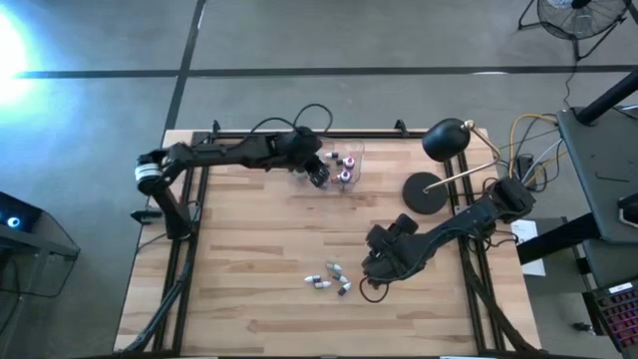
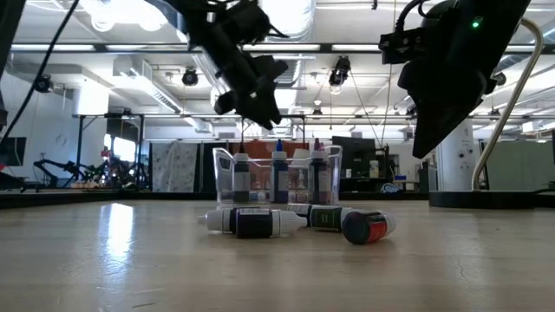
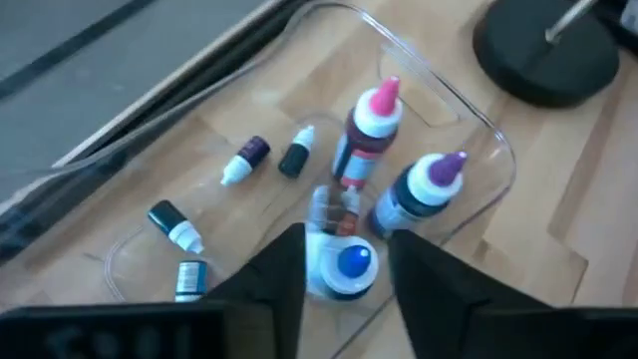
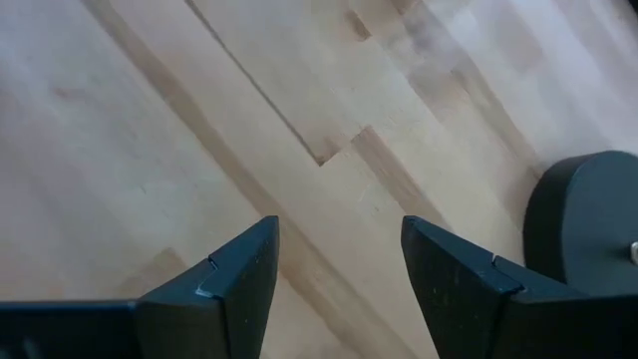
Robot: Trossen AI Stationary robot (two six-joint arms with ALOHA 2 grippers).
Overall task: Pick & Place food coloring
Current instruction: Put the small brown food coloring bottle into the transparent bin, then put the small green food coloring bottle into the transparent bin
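The clear box [image 3: 469,120] near the tabletop's far edge holds upright and fallen food coloring bottles [image 3: 371,130]; the left tool [image 3: 344,264] hovers released over a blue-capped one [image 3: 344,264]. Others [image 1: 329,279] lie near the front edge beside the right tool [image 4: 339,264], open and empty. Labels are unreadable.

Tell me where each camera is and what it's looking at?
High view: above the table, looking straight down; both arms show, left gripper over the clear box, right gripper near the loose bottles.
Low view: at tabletop height, looking level across the table; both arms hang from above.
Left wrist view: on the left arm, looking into the clear box; its open jaws straddle a blue-capped bottle.
Right wrist view: on the right arm, facing bare wood; open jaws show.
Shared: high and low views both show the loose bottles.
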